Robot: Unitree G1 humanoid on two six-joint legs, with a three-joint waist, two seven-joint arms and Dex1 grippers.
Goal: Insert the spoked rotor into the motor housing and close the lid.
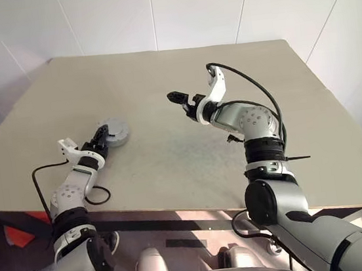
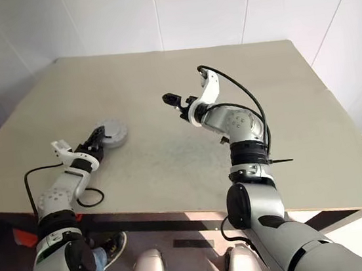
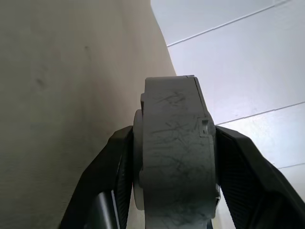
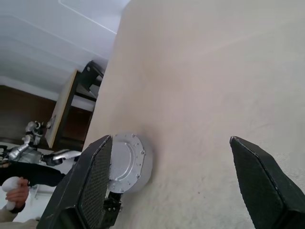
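The motor housing [image 1: 115, 130], a round silver-grey case, is at the left of the table [image 1: 190, 154], on or just above its surface. My left gripper [image 1: 105, 137] is shut on its rim; the left wrist view shows the case [image 3: 174, 152] edge-on, with a black finger [image 3: 107, 176] on each side. A flat plate with small screws closes the case's [image 4: 125, 162] upward face. I cannot tell whether that plate is the lid. The spoked rotor is hidden. My right gripper [image 1: 180, 104] hangs open and empty above the table's middle, well right of the housing.
A black cable [image 1: 99, 195] loops on the table near its front edge, beside my left arm. White walls stand behind the table's far edge [image 1: 170, 47]. Past the table's left side are dark furniture [image 4: 93, 76] and a person's hand [image 4: 13, 188].
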